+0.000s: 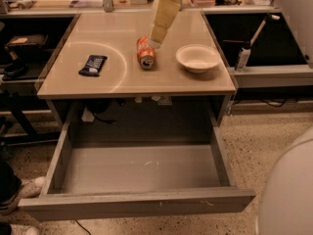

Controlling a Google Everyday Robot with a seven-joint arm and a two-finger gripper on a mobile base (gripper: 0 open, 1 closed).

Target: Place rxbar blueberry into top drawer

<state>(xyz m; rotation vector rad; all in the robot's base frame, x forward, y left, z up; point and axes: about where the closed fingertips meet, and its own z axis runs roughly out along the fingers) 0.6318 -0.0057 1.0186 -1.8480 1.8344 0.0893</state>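
Note:
The rxbar blueberry [93,65], a flat dark bar with white lettering, lies on the left part of the tan tabletop [122,82]. The top drawer [142,170] is pulled wide open below the table and its grey bottom is bare. My gripper [155,39] is at the low end of my cream arm [164,13], which reaches down from the top. It is over the back middle of the table, just behind the orange soda can [145,53] and well to the right of the bar.
A white bowl [197,58] stands on the right part of the tabletop. The drawer's front panel [137,202] juts toward me. Part of my white arm [288,190] fills the lower right corner. A person's shoe [19,195] is at the lower left. Shelves with clutter flank the table.

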